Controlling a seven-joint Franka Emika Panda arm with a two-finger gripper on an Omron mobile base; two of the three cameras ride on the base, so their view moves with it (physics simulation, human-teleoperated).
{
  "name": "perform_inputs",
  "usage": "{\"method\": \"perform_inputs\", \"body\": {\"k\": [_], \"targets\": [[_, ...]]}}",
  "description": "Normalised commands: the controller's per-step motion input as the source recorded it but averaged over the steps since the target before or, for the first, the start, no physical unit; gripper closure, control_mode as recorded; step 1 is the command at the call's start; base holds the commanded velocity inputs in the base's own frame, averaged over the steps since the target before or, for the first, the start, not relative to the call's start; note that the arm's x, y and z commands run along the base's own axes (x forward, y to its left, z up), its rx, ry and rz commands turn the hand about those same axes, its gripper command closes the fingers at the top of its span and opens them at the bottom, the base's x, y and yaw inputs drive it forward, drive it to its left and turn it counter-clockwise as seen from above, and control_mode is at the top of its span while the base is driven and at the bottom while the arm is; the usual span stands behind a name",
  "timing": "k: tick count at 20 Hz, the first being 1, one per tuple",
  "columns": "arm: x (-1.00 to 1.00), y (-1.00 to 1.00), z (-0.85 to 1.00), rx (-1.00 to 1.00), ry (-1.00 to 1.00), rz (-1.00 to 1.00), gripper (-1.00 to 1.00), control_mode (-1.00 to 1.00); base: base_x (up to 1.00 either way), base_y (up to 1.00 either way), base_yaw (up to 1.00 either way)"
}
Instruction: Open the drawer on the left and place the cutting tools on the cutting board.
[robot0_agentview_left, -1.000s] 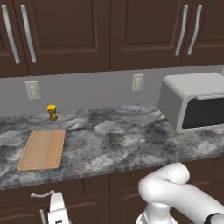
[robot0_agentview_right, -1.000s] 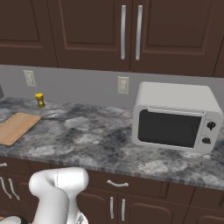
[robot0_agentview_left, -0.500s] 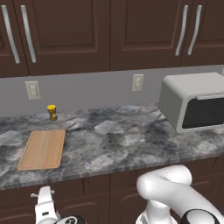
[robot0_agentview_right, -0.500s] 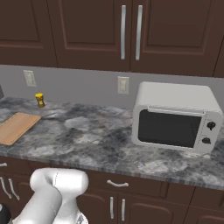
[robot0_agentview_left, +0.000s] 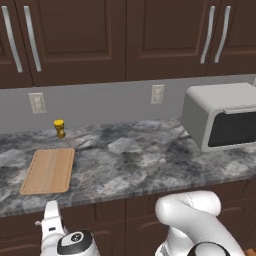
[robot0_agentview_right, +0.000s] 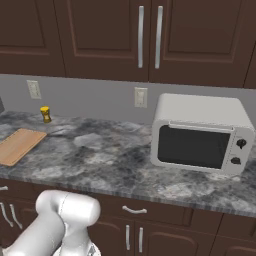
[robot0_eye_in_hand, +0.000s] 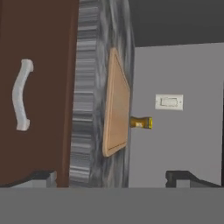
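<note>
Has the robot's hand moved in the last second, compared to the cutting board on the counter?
Yes. In the left base view the hand has shifted left below the counter edge, from under the right end of the cutting board toward its middle, while the board stayed put.

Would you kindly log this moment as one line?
drawer: shut | jaws: open, empty | cutting board: bare | stage: approaching handle

The arm's hand (robot0_agentview_left: 52, 227) has swung further left and forward below the bench (robot0_agentview_left: 125, 165) edge in the left base view, with more of its wrist now in sight. In the right base view the arm's elbow (robot0_agentview_right: 70, 212) has shifted slightly left.
</note>
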Motion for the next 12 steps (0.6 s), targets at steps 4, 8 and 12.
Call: {"method": "perform_inputs", "body": {"k": [4,8,12], "targets": [[0.31,0.06,-0.23,0.0,-0.06,0.0,-1.0,-1.0,0.0,0.0,0.0],[0.14,0.18,-0.46,0.0,-0.06,0.0,-1.0,-1.0,0.0,0.0,0.0],[0.18,0.3,-0.53,0.0,-0.05,0.0,-1.0,-1.0,0.0,0.0,0.0]]}}
